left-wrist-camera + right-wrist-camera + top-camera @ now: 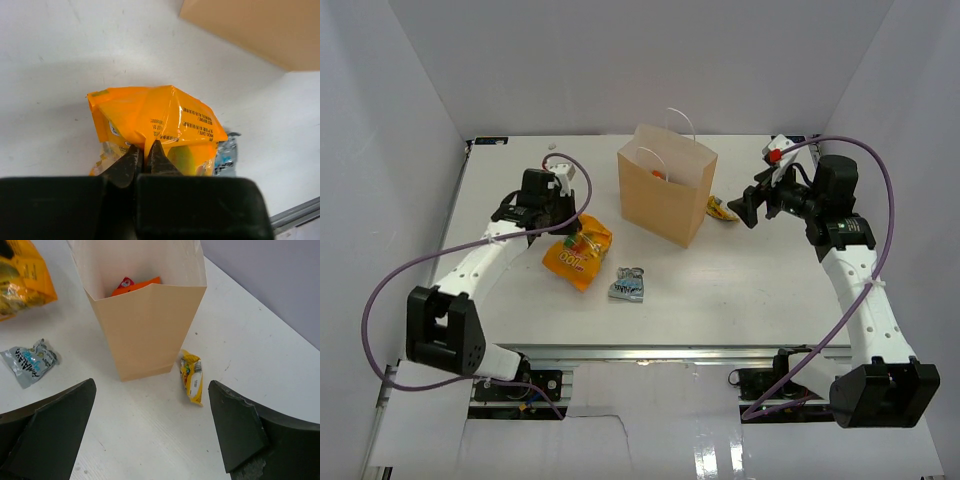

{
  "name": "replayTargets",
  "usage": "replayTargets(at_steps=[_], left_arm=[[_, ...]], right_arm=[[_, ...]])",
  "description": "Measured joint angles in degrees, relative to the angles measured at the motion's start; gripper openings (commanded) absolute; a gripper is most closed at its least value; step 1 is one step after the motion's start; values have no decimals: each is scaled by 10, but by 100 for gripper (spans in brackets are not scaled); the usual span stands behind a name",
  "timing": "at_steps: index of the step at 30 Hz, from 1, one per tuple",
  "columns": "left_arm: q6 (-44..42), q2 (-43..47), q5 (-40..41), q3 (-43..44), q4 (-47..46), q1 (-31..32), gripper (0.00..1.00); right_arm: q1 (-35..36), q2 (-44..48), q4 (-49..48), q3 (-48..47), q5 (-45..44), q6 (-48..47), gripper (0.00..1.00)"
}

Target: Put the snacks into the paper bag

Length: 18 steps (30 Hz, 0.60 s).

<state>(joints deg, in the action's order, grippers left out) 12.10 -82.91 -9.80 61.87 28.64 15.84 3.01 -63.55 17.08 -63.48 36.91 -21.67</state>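
Within the left end effector (pixel 144 152), the orange bag (pixel 155 117), pinched.

The paper bag (pixel 665 190) stands upright toward the back of the surface (pixel 740 290), with packets (pixel 135 286) inside it. Left of it, my left tool (pixel 144 155) pinches the big snack bag (pixel 578 250). A small packet (pixel 628 285) lies just right of that, nearer me. A bar (pixel 722 209) lies by the paper bag's right side, between it and my right tool (pixel 748 210).
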Motion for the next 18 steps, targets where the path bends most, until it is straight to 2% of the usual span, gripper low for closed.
replayTargets(at_steps=[5, 9, 12, 18], left_arm=[[25, 68, -1, 56, -13, -5, 0], [35, 64, -1, 162, -50, -5, 0], [29, 15, -4, 284, -51, -4, 0], [9, -134, -47, 523, -108, -5, 0]], right_arm=[[-4, 1, 4, 11, 5, 1, 99], [-4, 2, 10, 15, 7, 1, 100], [-4, 5, 10, 20, 9, 1, 100], [-4, 12, 15, 38, 14, 1, 100]])
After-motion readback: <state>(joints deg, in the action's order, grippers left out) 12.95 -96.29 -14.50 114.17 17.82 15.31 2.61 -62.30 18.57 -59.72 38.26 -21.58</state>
